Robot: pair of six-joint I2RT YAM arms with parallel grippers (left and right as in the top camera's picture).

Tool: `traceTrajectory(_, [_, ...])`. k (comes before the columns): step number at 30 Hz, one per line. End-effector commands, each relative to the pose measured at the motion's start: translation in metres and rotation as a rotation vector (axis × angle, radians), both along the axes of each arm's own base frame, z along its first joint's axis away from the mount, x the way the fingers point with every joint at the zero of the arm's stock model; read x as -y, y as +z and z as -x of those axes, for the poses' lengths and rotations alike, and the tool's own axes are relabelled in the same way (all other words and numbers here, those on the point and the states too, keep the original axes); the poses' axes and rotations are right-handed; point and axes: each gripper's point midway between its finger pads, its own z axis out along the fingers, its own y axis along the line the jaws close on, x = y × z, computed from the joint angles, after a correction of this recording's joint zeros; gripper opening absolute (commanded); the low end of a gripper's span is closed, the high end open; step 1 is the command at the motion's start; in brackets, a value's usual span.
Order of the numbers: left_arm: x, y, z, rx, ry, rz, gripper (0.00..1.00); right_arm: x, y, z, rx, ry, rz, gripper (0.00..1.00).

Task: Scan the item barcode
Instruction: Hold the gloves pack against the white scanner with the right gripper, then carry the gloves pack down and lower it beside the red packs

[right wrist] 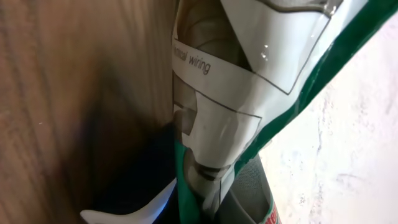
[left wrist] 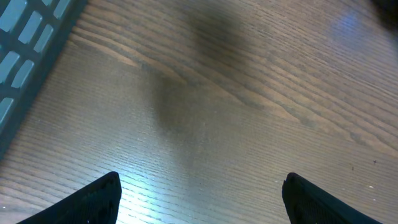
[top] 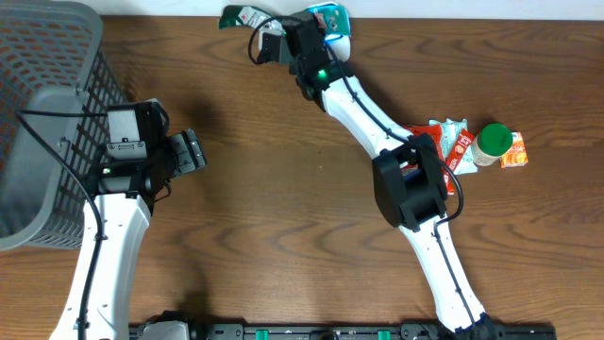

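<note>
My right gripper (top: 268,42) reaches to the table's far edge and is shut on a flat packet (top: 241,17) with a green border. In the right wrist view this packet (right wrist: 217,93) is white and clear with printed text, and it runs down between my right gripper's (right wrist: 202,183) jaws; one grey ridged pad (right wrist: 249,186) shows beside it. No barcode shows on it. A teal-and-white device (top: 331,23) lies just right of that wrist. My left gripper (top: 193,151) hovers open over bare wood at the left, with nothing between its fingers (left wrist: 93,199).
A grey mesh basket (top: 57,57) fills the left edge beside my left arm. At the right lie red packets (top: 451,142), a green-lidded jar (top: 493,142) and an orange packet (top: 515,153). The basket's wall (left wrist: 25,37) shows in the left wrist view.
</note>
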Motion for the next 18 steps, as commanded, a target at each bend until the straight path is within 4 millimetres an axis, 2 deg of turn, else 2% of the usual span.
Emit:
traceTrajectory(1, [-0.003,0.008,-0.004,0.022,0.001,-0.014,0.84,0.002,0.007,-0.005,0.012,-0.026,-0.059,0.01])
traceTrajectory(6, [-0.003,0.009,-0.004,0.023,0.001,-0.014,0.83,-0.003,0.034,-0.008,0.067,-0.047,-0.146,0.01])
traceTrajectory(11, [-0.003,0.008,-0.004,0.022,0.001,-0.014,0.83,0.0,0.087,-0.005,0.114,-0.086,-0.278,0.01])
traceTrajectory(16, [-0.003,0.008,-0.004,0.022,0.001,-0.014,0.83,-0.001,0.145,0.022,0.053,-0.087,-0.452,0.01])
traceTrajectory(18, [-0.003,0.008,-0.004,0.022,0.001,-0.014,0.83,0.006,0.169,0.035,0.028,-0.131,-0.537,0.01])
